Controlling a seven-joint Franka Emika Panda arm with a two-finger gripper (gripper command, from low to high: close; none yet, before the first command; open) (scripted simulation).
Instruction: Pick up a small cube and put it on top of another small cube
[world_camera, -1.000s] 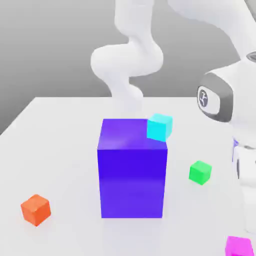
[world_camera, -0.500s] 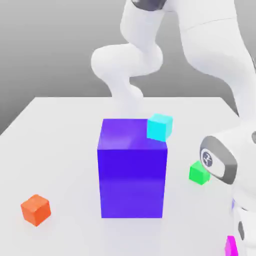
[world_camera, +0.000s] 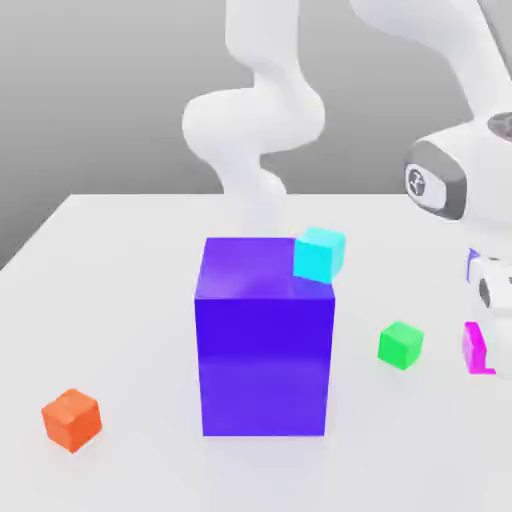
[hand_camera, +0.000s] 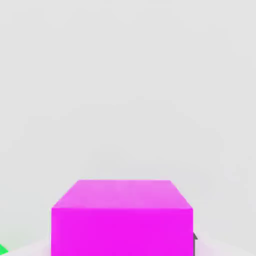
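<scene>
Magenta cube (world_camera: 477, 348): seen at the exterior view's right edge, apparently lifted, close before the hand camera.
Fingers: apparently clamped on it, judged only.
Green cube (world_camera: 400, 345): nearest candidate, toward the exterior view's right.

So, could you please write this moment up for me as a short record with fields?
held object: magenta cube, lifted off the table at the exterior view's right edge, close under the hand camera
nearest cube: green cube, on the table beside it
other small cubes: orange cube at the exterior view's left; cyan cube at the big block's top corner
large object: blue-violet block, centre of the white table
stacking: not yet done
</scene>
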